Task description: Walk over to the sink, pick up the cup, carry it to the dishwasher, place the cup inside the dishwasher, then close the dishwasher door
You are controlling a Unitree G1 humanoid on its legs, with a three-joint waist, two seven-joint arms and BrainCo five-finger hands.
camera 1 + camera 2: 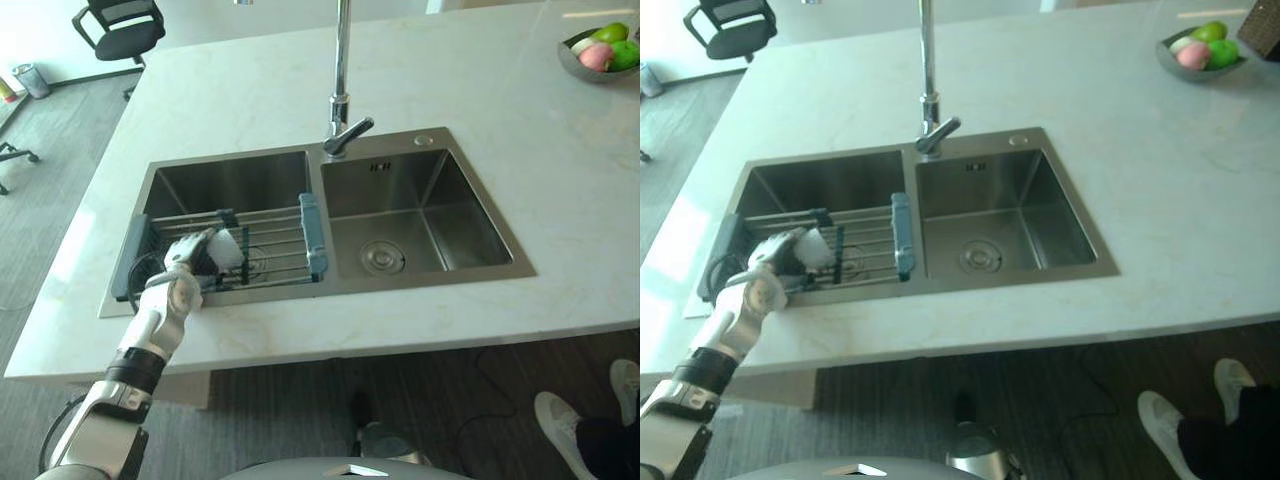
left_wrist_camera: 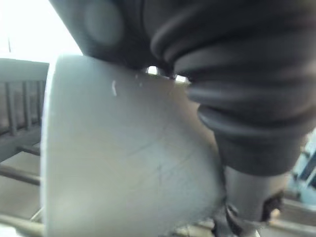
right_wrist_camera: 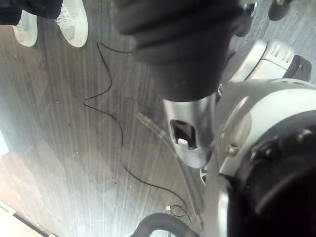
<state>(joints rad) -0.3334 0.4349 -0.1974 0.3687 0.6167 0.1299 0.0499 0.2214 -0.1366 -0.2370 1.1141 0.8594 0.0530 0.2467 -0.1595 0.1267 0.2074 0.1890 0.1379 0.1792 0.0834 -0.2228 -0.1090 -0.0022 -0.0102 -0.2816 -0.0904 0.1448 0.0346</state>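
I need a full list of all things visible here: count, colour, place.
counter: one, white, around sink
sink: one, steel, two basins
faucet: one, steel, behind basins
rack: one, blue-grey ends, over left basin
cup: one, white, at rack
bowl: one, grey, counter's far right, with fruit
chairs: two, black, floor far left
shoes: two, white, a person's, floor right
left robot hand: one, silver, round cup
right robot hand: one, silver, above floor

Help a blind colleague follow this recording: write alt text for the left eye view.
The left robot hand grips a white cup on the wire dish rack across the left basin of a double steel sink. A tall faucet stands behind the sink, and a fruit bowl sits at the countertop's far right.
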